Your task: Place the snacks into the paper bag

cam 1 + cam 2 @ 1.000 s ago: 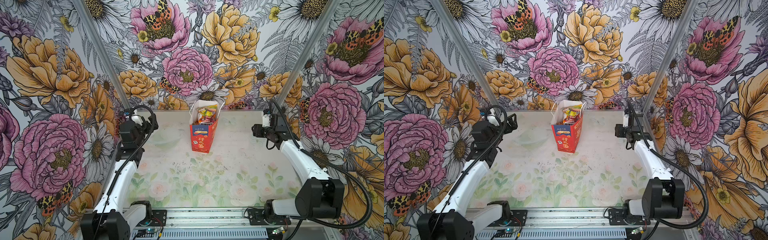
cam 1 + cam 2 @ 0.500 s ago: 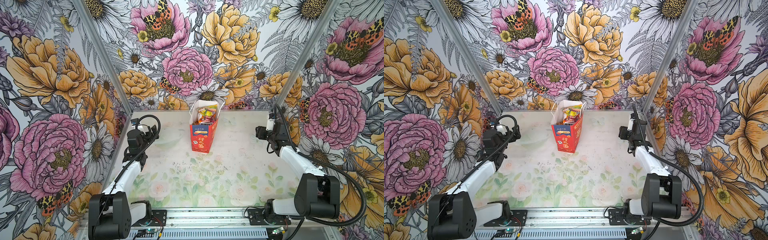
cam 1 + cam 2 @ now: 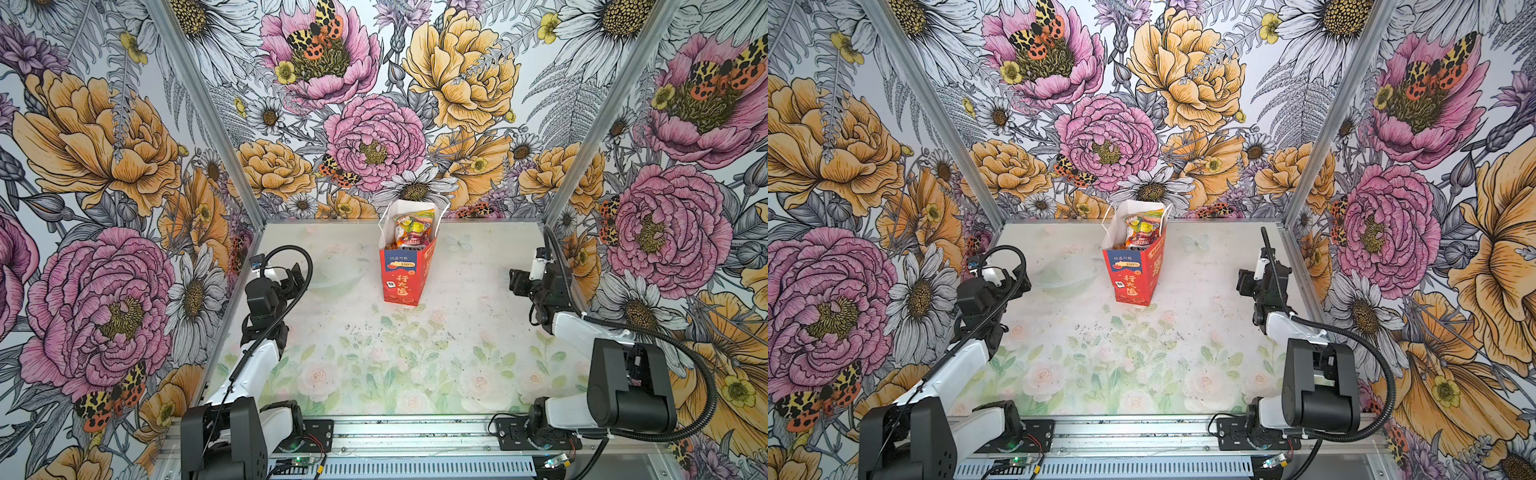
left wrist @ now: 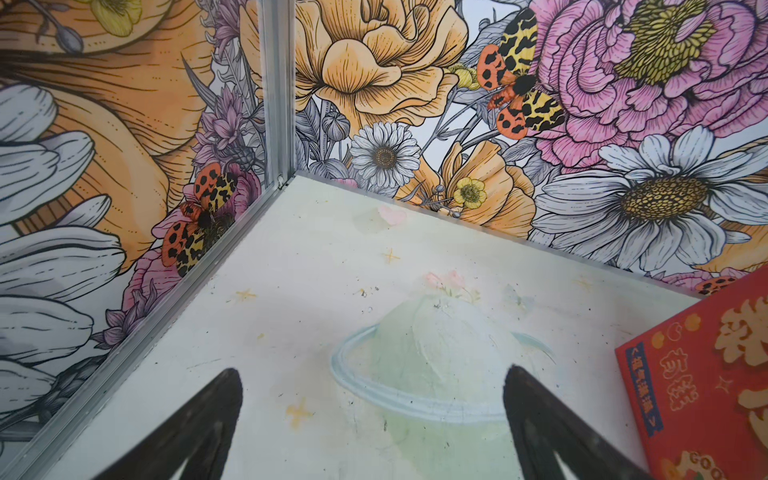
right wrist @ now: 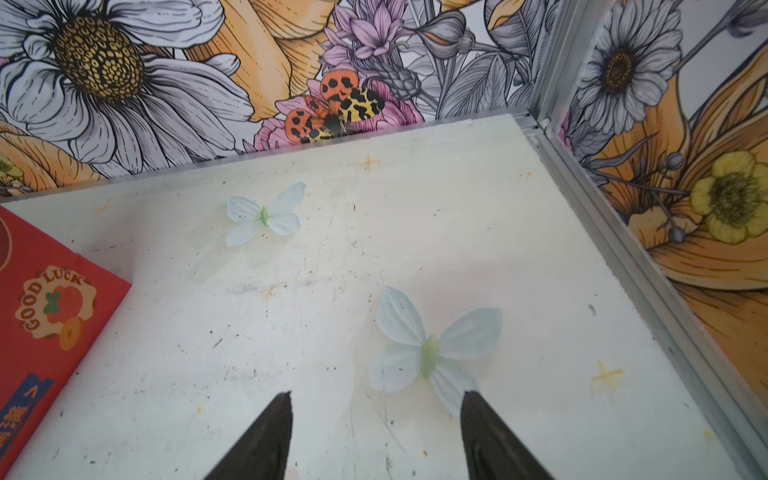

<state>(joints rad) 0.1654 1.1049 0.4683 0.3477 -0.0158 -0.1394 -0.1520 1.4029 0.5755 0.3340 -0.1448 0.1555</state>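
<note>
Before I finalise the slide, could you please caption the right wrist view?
Open right gripper above the table, red paper bag off to one side.

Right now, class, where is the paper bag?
In both top views the bag stands upright on the table, toward its far edge and about midway across, with snacks showing in its open top.
</note>
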